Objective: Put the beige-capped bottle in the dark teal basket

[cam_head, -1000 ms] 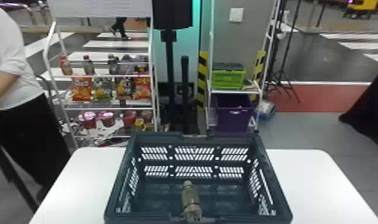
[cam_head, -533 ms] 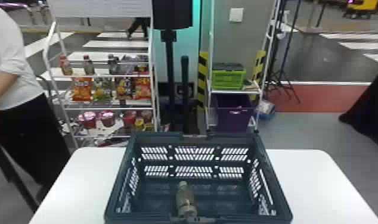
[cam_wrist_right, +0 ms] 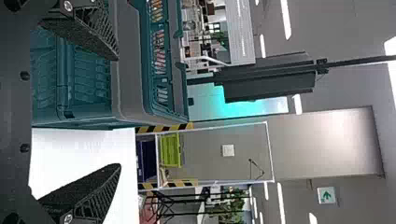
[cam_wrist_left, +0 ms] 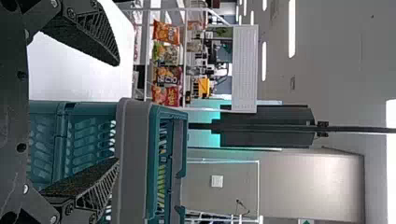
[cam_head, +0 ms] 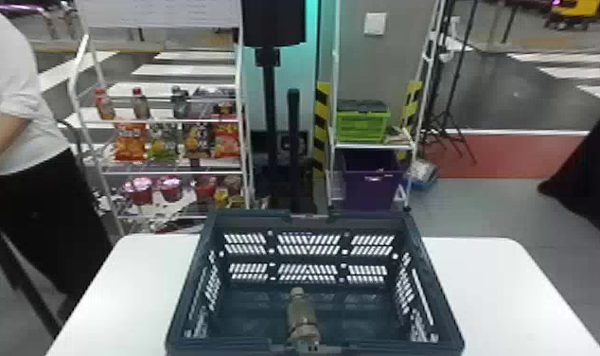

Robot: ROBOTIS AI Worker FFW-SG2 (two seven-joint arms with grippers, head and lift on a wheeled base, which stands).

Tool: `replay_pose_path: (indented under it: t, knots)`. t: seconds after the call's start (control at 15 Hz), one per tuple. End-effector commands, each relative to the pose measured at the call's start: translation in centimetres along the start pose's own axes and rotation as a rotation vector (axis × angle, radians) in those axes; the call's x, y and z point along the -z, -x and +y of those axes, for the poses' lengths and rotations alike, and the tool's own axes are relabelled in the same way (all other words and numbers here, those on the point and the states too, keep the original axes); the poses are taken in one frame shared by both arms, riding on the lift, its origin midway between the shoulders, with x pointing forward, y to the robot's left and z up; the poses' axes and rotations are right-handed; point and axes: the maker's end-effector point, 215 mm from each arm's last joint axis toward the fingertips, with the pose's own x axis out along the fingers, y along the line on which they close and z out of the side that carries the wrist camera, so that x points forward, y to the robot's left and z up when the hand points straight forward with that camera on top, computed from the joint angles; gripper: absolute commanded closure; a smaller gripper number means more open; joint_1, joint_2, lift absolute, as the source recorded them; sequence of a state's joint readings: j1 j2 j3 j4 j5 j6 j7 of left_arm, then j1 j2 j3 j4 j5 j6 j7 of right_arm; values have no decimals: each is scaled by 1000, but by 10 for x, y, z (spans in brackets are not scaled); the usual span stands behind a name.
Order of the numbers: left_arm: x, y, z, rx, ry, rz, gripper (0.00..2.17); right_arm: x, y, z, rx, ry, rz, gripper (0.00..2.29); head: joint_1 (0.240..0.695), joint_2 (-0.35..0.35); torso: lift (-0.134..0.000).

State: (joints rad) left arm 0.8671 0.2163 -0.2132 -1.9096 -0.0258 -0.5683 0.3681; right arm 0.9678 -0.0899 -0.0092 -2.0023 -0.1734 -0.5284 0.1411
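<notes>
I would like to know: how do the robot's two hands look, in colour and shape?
The left hand and right hand are alike, black to dark grey. Each has two wedge-shaped fingers narrowing to the tip, with open ribs and a rough, grainy face. Shiny round screws sit near the finger roots, and the flat base has small round holes.

Is the beige-capped bottle (cam_head: 302, 313), murky grey-brown, lying on its side inside the dark teal basket (cam_head: 436, 289), capped end toward the far wall, other end by the near rim. Stands open-topped around it, slotted-walled, upright on the bench (cam_head: 498, 293).
</notes>
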Motion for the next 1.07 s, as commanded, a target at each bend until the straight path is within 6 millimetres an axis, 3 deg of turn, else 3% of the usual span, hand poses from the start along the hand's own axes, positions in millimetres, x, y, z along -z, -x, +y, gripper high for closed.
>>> replay_pose_path:
  t: [0.0,0.73,1.0]
  knots:
    - [0,2,-1,3,-4,-1,164,1,1,0,-2,0,4,76,499,0,0]
    - [0,2,-1,3,-4,-1,164,1,1,0,-2,1,4,80,499,0,0]
    - [-4,4,-8,-5,5,2,161,-10,0,-5,2,16,-13,83,499,0,0]
